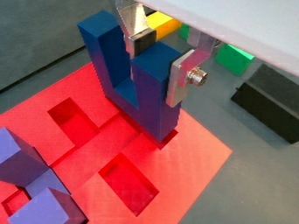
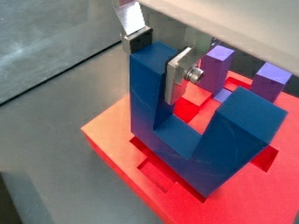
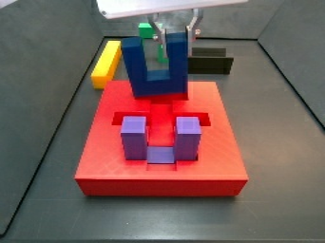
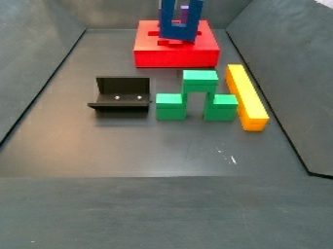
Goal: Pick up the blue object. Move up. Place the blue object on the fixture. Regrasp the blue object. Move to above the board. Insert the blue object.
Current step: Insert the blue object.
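The blue object [image 1: 126, 83] is a dark blue U-shaped block with its prongs up. My gripper [image 1: 162, 59] is shut on one prong, a silver finger on each side; both wrist views show this [image 2: 158, 59]. The block's bar end is over the far part of the red board [image 1: 198, 166], by a cut-out slot. In both side views the blue object [image 3: 159, 81] [image 4: 180, 24] hangs over the board [image 3: 159, 169] [image 4: 176, 56] under the gripper [image 3: 165, 38]. The black fixture [image 4: 120, 95] stands empty, apart from the board.
A lighter purple U-shaped block [image 3: 159, 138] sits in the board's near slot. A long yellow bar [image 4: 244, 95] and a green block [image 4: 196, 97] lie on the floor beside the fixture. Dark walls ring the floor.
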